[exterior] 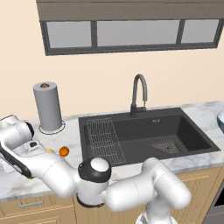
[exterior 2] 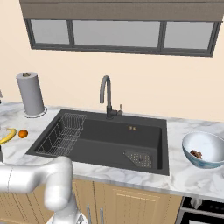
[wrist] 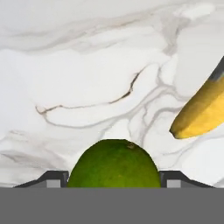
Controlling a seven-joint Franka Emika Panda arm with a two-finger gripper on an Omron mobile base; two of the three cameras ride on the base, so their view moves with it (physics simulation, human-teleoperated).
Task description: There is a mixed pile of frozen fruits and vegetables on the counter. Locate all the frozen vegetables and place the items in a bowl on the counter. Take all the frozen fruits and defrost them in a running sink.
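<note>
My gripper (wrist: 114, 180) is shut on the green ball (wrist: 114, 162), with a dark fingertip (wrist: 56, 178) pressed against each side of it, just over the white marble counter (wrist: 87, 87). The yellow banana (wrist: 202, 111) lies close to the right of the ball in the hand view. From the base, the banana (exterior 2: 8, 135) and the small orange (exterior 2: 23, 134) lie left of the black sink (exterior 2: 105, 135). The orange (exterior: 64, 151) also shows beside my arm. The pale blue bowl (exterior 2: 204, 162) stands right of the sink, with the brown lump (exterior 2: 196, 154) inside it.
A dark gooseneck faucet (exterior 2: 106, 98) rises behind the sink, and a wire rack (exterior 2: 63, 133) sits in the basin's left part. A paper towel roll (exterior 2: 30, 94) stands at the back left. My own arm (exterior: 52, 168) stretches low across the counter's front left.
</note>
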